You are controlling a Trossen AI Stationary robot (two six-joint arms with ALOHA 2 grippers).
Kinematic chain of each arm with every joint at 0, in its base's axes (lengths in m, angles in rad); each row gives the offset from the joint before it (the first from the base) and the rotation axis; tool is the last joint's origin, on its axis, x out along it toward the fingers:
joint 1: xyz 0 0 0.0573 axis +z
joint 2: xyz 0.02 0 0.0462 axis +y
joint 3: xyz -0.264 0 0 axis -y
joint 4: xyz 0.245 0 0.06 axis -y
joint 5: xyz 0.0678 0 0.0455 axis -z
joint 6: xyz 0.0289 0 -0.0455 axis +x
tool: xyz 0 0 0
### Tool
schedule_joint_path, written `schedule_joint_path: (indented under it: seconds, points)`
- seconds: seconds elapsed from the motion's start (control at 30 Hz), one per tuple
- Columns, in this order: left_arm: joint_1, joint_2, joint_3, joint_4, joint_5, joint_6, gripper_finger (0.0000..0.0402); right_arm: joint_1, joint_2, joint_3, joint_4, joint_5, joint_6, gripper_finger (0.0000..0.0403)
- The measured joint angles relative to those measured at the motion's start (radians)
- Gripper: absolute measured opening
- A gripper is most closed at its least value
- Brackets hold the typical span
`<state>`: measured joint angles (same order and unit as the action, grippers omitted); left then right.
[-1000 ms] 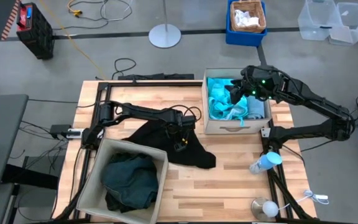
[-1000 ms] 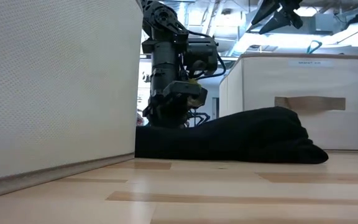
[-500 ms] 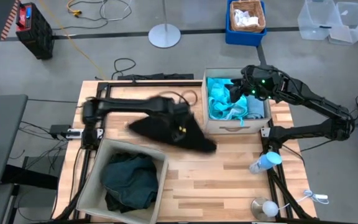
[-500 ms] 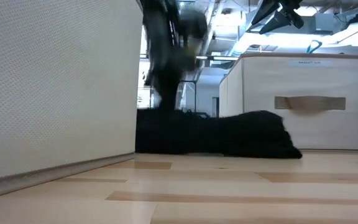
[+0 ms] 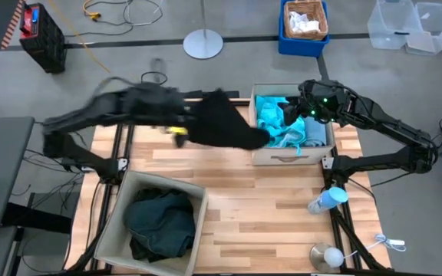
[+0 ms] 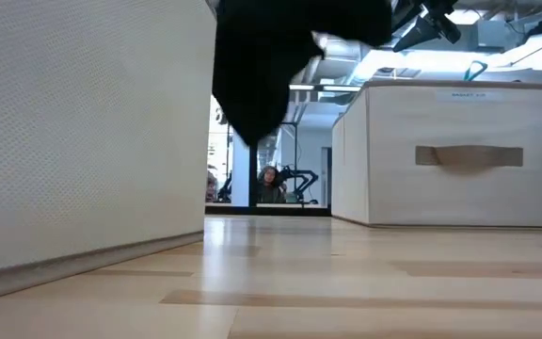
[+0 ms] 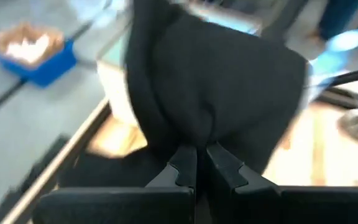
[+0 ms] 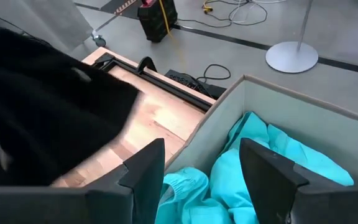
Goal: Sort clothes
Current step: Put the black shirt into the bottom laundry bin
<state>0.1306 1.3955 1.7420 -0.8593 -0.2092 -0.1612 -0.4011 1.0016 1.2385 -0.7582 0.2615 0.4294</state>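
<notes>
The left claw (image 7: 196,163) is clenched on the black garment (image 5: 222,123), its two fingers pinched together on a bunched fold of the cloth in the left wrist view. The garment hangs in the air above the far part of the counter (image 5: 267,207), clear of the wood, its trailing end reaching to just beside the near-left corner of the far bin (image 5: 294,156). In the low view the black cloth (image 6: 271,56) dangles from the top of the picture, well above the counter surface.

The right claw (image 8: 207,171) hovers over the far bin, fingers spread apart and holding nothing. Beneath it the bright turquoise garment (image 5: 275,123) lies crumpled inside that bin, with a paler blue piece (image 5: 313,132) beside it toward the right wall (too bunched to tell its shape).

The dark green garment (image 5: 158,222) lies heaped inside the other beige bin (image 5: 113,222), which stands at the near-left corner of the counter.

A plastic bottle (image 5: 325,200) stands near the counter's right edge.
</notes>
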Motion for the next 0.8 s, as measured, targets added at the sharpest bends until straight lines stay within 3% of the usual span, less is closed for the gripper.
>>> schedule_joint_path:
  seconds: [0.2, 0.43, 0.63, 0.8]
  points:
    - [-0.076, -0.228, 0.004, 0.004, 0.173, 0.089, 0.0004, 0.000, 0.000, 0.000, 0.000, 0.000, -0.001, 0.0221]
    - [-0.221, -0.404, 0.004, 0.027, 0.364, 0.014, 0.0003, 0.000, 0.000, 0.000, 0.000, 0.000, -0.002, 0.0221]
    - [-0.334, -0.441, 0.006, 0.060, 0.573, -0.096, 0.0003, 0.000, 0.001, 0.000, 0.000, 0.000, -0.004, 0.0221]
    - [-0.390, -0.381, 0.005, -0.123, 0.582, -0.219, 0.0003, 0.000, 0.001, 0.000, -0.001, 0.000, -0.003, 0.0221]
